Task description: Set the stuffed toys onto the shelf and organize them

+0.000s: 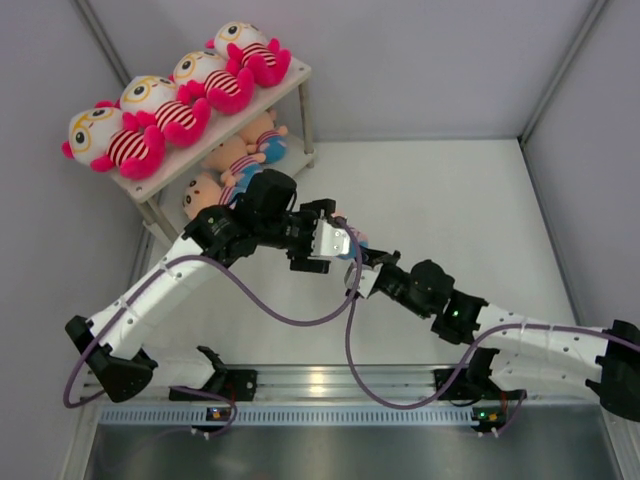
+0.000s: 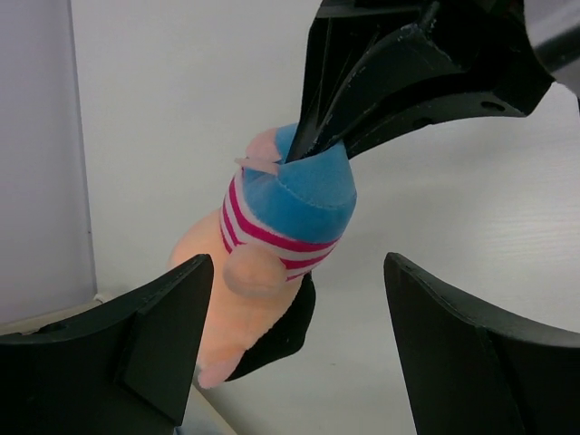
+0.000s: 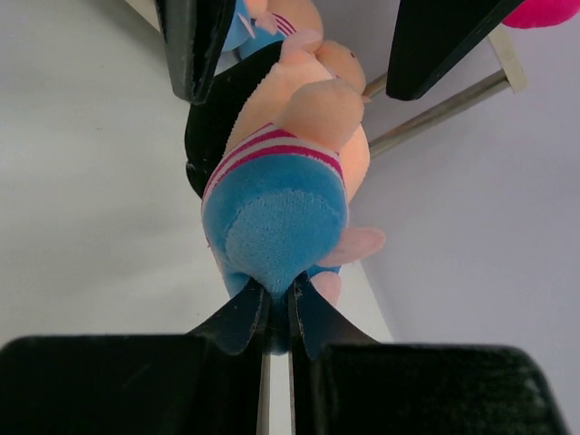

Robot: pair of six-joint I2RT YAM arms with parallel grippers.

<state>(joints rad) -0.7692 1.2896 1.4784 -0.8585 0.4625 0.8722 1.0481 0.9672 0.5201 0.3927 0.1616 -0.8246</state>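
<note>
A peach-faced stuffed toy (image 3: pixel 276 181) with black hair, a striped shirt and blue pants hangs in the air. My right gripper (image 3: pixel 276 299) is shut on the seat of its blue pants. In the left wrist view the same toy (image 2: pixel 272 236) hangs head-down from the right gripper's fingers (image 2: pixel 362 100). My left gripper (image 2: pixel 297 272) is open, its fingers on either side of the toy's head and not touching it. The shelf (image 1: pixel 297 72) stands at the back left. Several white-headed pink toys (image 1: pixel 165 110) lie in a row on its top board, and peach-faced toys (image 1: pixel 240 158) lie on the lower board.
Both arms meet in the middle of the white table (image 1: pixel 450 200), just right of the shelf. Grey walls (image 1: pixel 590 150) close in the sides and back. The shelf's metal legs (image 3: pixel 435 113) show just behind the held toy.
</note>
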